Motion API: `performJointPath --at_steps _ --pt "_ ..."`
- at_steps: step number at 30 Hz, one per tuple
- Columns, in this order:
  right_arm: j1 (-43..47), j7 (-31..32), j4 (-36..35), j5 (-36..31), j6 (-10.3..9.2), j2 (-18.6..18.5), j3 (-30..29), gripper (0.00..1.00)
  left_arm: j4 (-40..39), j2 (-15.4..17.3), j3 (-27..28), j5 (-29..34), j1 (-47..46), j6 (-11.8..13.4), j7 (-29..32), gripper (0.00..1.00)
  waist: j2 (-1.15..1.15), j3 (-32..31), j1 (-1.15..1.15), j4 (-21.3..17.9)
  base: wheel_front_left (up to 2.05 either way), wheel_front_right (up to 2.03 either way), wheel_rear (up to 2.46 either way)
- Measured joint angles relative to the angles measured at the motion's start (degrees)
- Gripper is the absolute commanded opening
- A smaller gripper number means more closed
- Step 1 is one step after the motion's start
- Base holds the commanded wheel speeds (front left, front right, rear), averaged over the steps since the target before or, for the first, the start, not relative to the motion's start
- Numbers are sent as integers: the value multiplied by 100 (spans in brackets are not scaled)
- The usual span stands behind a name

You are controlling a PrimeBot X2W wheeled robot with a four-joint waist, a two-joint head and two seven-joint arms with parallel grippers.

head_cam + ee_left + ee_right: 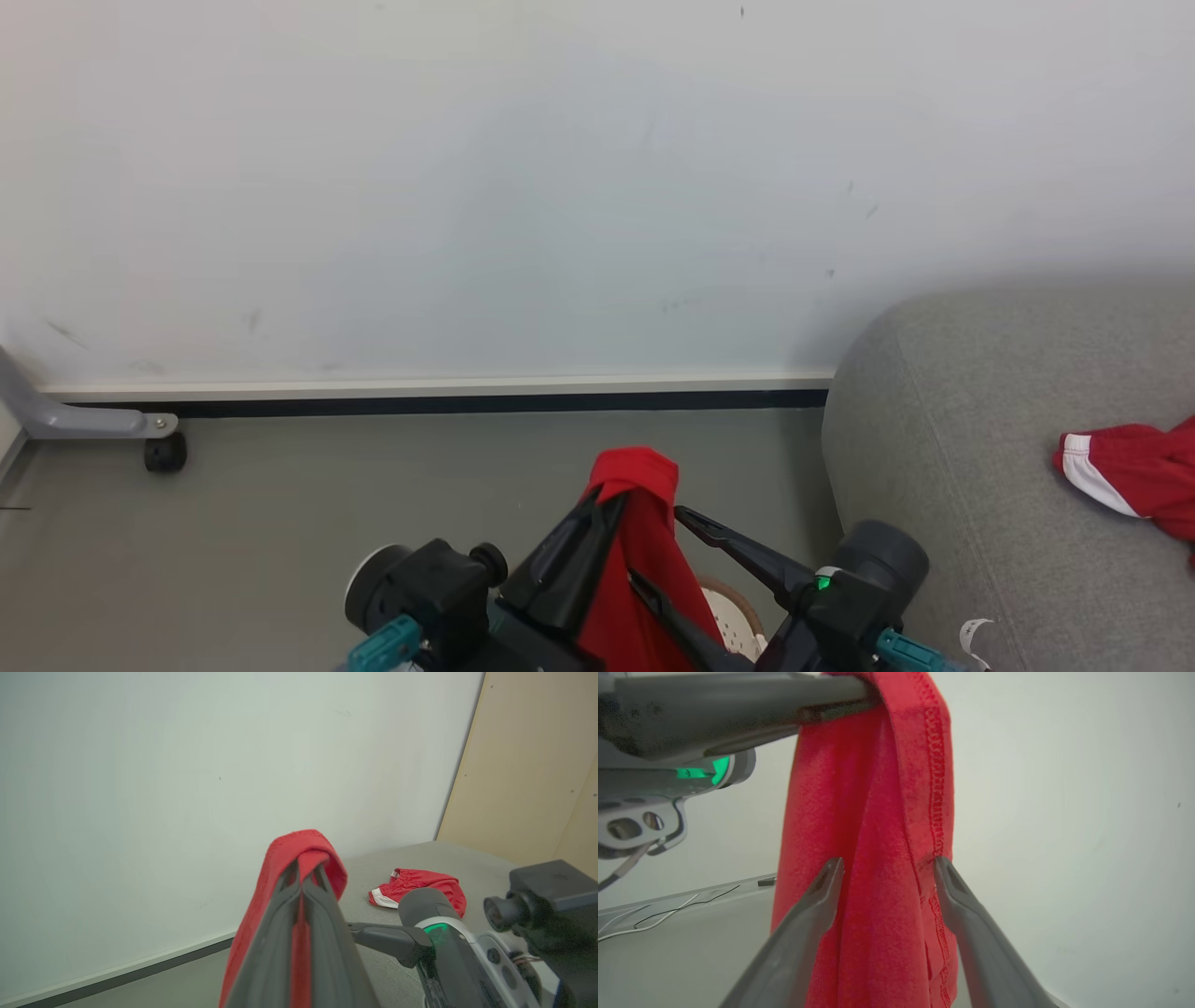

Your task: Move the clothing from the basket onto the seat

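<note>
Here, pinches red garment (639, 481) in left claw (600, 504), aloft by the basket (738, 621); straddles its hanging cloth with right claw (665, 551) spread wide, apart from another garment (1134, 471) on the seat (962, 420).

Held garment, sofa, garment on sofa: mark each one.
held garment (635, 481), head view, top fold of the red cloth.
sofa (943, 448), head view, bare grey rounded end.
garment on sofa (1144, 462), head view, red middle beside the white cuff.

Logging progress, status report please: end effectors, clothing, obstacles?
Left end effector shut on red garment, held high. Right end effector open, astride it. Second garment on sofa. No obstacle seen.
</note>
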Motion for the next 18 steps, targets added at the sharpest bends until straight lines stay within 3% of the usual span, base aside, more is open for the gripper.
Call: performJointPath --at_steps 4,6,11,12,14,15,18 --pt "5 0 -64 29 0 -24 3 100 -275 47 -100 -57 109 0 221 0 0 -96 0 61 0 0 0" --pt "-5 0 -65 112 0 -58 169 0 -322 64 -141 -121 141 -2 326 0 0 -118 1 70 0 0 0" --pt "4 1 -143 413 1 12 249 0 -461 170 -44 -236 248 58 464 0 0 -136 1 3 0 0 0" --pt "2 0 -149 449 0 18 219 0 -467 168 -15 -242 248 79 488 10 1 -141 1 -18 0 0 0" --pt "2 1 -170 497 1 14 182 0 -466 198 49 -252 266 108 494 80 0 -156 1 -67 0 0 0" --pt "2 1 -183 522 0 12 164 0 -457 211 81 -258 284 110 494 100 0 -165 1 -96 0 0 0" --pt "2 1 -200 565 0 -29 44 0 -347 315 170 -265 301 110 490 100 0 -209 1 -196 0 0 0"
